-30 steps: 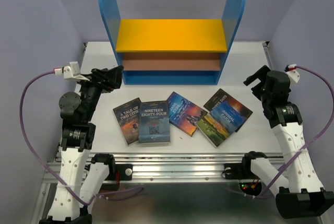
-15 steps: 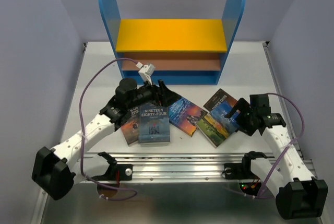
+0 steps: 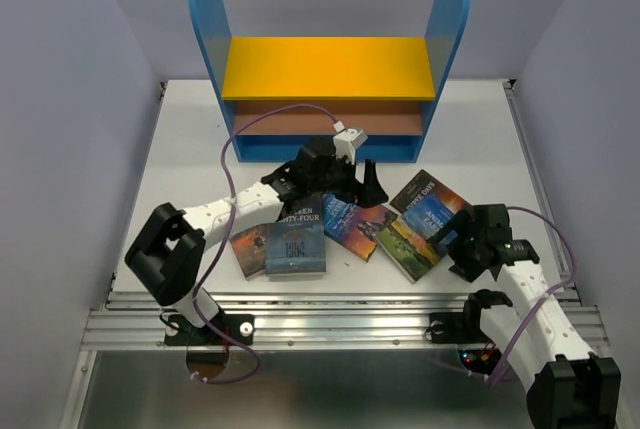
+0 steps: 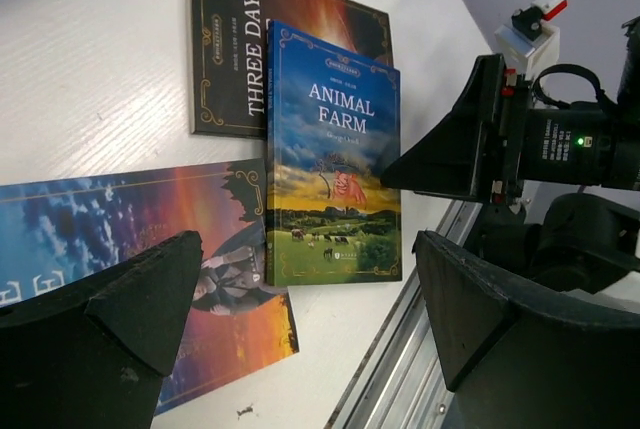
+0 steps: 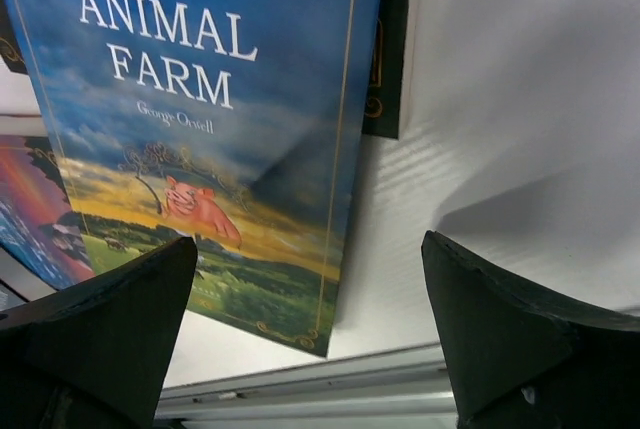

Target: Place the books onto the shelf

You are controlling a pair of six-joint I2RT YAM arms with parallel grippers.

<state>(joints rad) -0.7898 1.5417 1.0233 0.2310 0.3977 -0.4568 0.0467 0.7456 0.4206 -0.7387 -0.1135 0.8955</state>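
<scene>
White table (image 3: 180,164): books (image 3: 296,244) lie flat before the shelf (image 3: 330,69), none shelved. Left gripper (image 3: 366,183) and right gripper (image 3: 455,237), both spread wide and empty, flank Animal Farm (image 4: 333,149), probably the first pick.

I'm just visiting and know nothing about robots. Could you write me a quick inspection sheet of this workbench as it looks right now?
Surface: white table, with books spread along its near half.
Job's things: five books lying flat, Animal Farm overlapping Three Days; shelf at the back, no book on it.
Clutter: nothing seen.
Tools: left tool open, above the middle books; right tool open, low by Animal Farm's edge; neither holds anything.
Cables: purple cable loops from the left wrist in front of the shelf; second cable arcs off the right arm.
Surroundings: pale lilac walls; metal rail along the near edge.
</scene>
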